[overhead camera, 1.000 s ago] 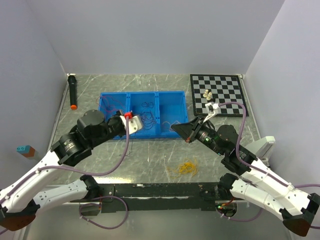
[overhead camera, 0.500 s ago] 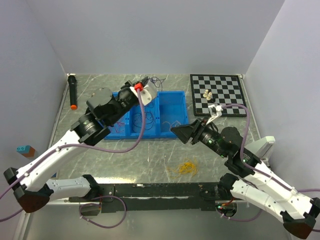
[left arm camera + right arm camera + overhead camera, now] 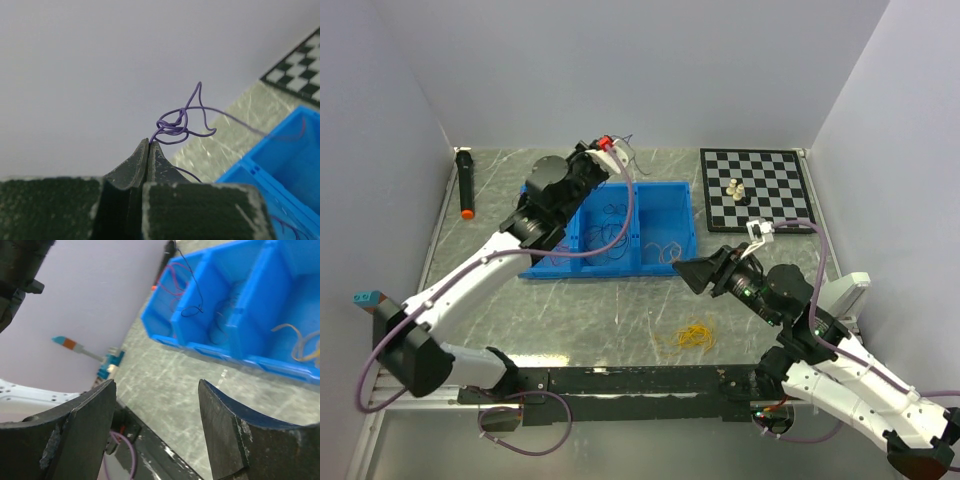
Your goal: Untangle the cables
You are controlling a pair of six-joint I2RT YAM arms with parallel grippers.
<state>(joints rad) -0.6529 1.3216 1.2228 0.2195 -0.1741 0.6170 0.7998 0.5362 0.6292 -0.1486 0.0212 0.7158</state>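
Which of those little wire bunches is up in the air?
The purple wire, pinched and held aloft by the left end effector. The others lie in the blue tray or, like the yellow bunch, on the table.

**Layout of the worktop, placed relative to each hand.** Left hand (image 3: 149,145) above the far rim of the bin (image 3: 660,185). A cable (image 3: 177,125) is pinched at its tip and loops just ahead of it, with one strand running right toward the bin. Below this hand, on its near side, cables (image 3: 605,225) lie in each of the bin's three compartments. Marker (image 3: 466,185) well to its left, along the worktop (image 3: 600,310) edge. Right hand (image 3: 688,270) just off the bin's near right corner, with the bin ahead of it. Chessboard (image 3: 775,175), carrying pieces (image 3: 735,188), beyond and right of that hand. Loose coil (image 3: 697,333) on the worktop on its near side.
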